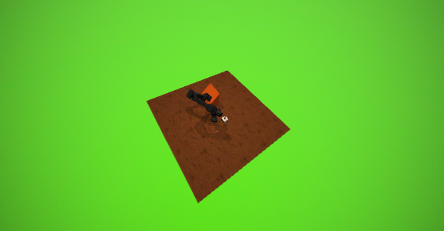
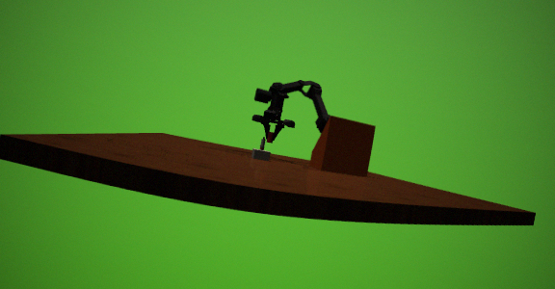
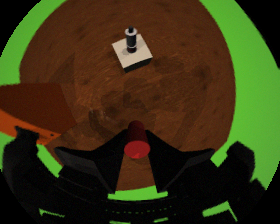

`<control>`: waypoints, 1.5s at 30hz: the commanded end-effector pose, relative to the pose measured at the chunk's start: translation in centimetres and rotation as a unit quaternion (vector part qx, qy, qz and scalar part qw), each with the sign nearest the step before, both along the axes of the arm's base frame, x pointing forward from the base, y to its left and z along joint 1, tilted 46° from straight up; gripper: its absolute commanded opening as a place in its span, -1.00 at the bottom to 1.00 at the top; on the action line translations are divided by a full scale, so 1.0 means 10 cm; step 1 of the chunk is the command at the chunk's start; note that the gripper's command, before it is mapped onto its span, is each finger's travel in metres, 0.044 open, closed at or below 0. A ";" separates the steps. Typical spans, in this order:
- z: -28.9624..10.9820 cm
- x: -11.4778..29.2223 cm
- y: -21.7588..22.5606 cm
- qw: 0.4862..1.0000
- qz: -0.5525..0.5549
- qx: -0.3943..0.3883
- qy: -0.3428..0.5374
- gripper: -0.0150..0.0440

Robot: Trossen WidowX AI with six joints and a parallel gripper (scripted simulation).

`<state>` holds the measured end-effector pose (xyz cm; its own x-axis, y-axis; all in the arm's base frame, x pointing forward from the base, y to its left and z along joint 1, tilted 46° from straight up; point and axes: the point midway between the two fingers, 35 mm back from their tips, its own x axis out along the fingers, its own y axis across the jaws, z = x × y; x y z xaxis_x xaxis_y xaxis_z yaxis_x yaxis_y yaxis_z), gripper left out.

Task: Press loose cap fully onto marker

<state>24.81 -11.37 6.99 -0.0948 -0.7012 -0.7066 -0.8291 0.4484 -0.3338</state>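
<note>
The white holder block [image 1: 225, 119] [image 2: 261, 155] [image 3: 137, 60] sits on the table. The dark marker [image 2: 262, 144] [image 3: 131, 41] stands upright in it, uncapped, with its narrow tip up. My gripper [image 2: 270, 139] [image 3: 136, 132] is shut on the red cap [image 2: 270, 137] [image 3: 137, 149] and holds it in the air. In the exterior view the cap hangs a little above the marker's tip level and just to its right. In the wrist view the block and marker are beyond the fingertips. In the top view the arm hides the cap.
An orange box [image 1: 211, 92] [image 2: 348, 146] [image 3: 33, 102] stands by the arm's base on the brown table [image 1: 247, 143] [image 2: 159, 157] [image 3: 191, 45]. In the wrist view it is at the left. Beyond the table's edges there is only green background.
</note>
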 end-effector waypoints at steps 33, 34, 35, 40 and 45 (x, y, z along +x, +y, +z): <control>-0.51 0.59 0.87 1.000 0.003 0.005 0.001 -0.49; -0.53 0.60 0.89 1.000 0.002 0.004 0.000 -0.49; -0.54 0.61 0.92 1.000 0.002 0.003 0.000 -0.49; -0.63 0.65 1.04 1.000 -0.001 0.000 0.000 -0.49; -0.69 0.67 1.13 1.000 -0.003 -0.002 -0.001 -0.49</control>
